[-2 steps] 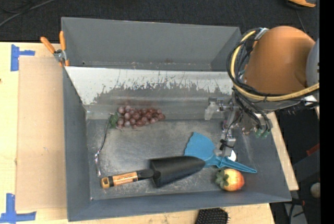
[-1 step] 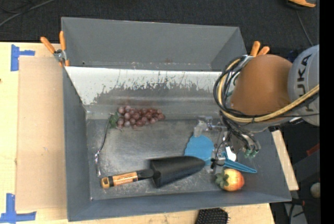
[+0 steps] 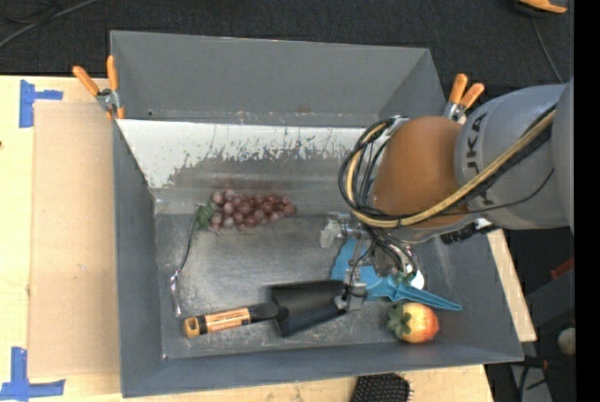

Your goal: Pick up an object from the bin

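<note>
— Where was your gripper (image 3: 350,290)?
— Low in the bin (image 3: 281,91), at the right tip of the trowel (image 3: 305,306), where its black blade met a blue piece (image 3: 427,299).
— How did that blue piece look?
— Flat, bright plastic, lying just right of the trowel. It was broad near the blade and tapered to a thin point away from it. A red-yellow fruit (image 3: 412,323) with a green top lay right of the trowel too. Purple grapes (image 3: 248,211) lay well beyond the trowel, toward the far wall.
— Was the gripper wide or narrow?
— I could not tell.

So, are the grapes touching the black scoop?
No, a clear gap separates the grapes from the black scoop below them.
</note>
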You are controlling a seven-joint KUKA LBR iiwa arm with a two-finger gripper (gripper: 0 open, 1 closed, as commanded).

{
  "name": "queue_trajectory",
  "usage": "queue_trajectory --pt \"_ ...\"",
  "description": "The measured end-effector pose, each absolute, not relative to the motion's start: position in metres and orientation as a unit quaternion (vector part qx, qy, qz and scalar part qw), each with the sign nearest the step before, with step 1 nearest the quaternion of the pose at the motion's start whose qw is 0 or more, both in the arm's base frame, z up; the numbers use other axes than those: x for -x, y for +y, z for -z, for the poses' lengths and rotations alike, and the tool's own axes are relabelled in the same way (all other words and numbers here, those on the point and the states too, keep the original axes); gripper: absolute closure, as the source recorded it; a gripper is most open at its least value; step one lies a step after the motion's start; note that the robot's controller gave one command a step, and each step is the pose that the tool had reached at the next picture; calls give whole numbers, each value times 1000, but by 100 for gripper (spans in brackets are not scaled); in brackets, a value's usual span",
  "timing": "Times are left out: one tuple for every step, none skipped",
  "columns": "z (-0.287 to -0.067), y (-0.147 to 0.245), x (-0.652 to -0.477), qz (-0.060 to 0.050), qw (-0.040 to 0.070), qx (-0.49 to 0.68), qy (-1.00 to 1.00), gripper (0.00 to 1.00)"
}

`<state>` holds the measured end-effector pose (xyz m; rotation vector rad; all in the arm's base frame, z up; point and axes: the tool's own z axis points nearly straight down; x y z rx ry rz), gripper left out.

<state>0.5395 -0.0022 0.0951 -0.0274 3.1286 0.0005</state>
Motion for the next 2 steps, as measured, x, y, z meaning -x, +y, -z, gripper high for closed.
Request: queue_trajectory --pt "-52 -1 -546 -1 4 13 1000 0" --pt "-70 -21 -524 0 7 75 997 0"
